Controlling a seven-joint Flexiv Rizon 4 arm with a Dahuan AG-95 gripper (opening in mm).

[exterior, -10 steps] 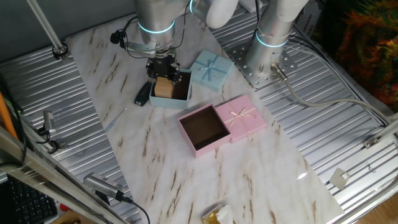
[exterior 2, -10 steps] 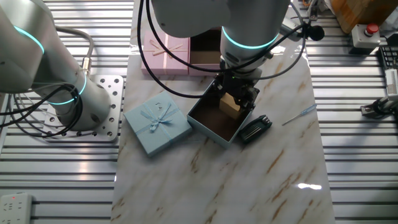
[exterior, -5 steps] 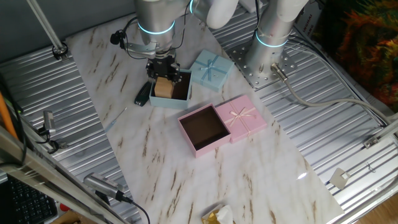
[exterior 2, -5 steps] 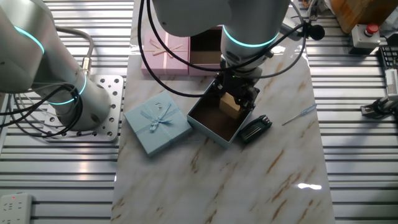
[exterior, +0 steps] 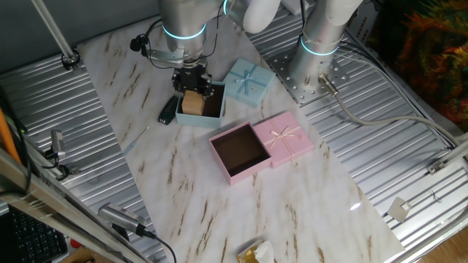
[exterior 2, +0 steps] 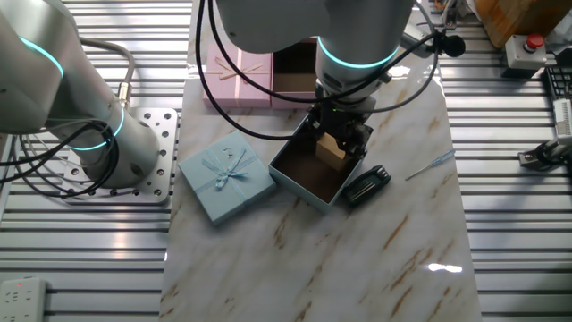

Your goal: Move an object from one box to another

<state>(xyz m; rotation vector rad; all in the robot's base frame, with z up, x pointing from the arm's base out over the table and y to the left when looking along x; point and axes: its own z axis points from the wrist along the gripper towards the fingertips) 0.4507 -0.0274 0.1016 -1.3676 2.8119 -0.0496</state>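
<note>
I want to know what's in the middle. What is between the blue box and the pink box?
Nothing: between the light blue box and the pink box there is only bare marble tabletop, clearest in the one fixed view.

Silver-grey arm [exterior: 183, 18] with glowing cyan rings, black cables, dark pincer [exterior: 191, 82].

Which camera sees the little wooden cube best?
One fixed view shows the wooden cube best: its front face and top are plain inside the blue box, just below the gripper. The other fixed view shows much of the cube too, partly hidden behind the gripper.
</note>
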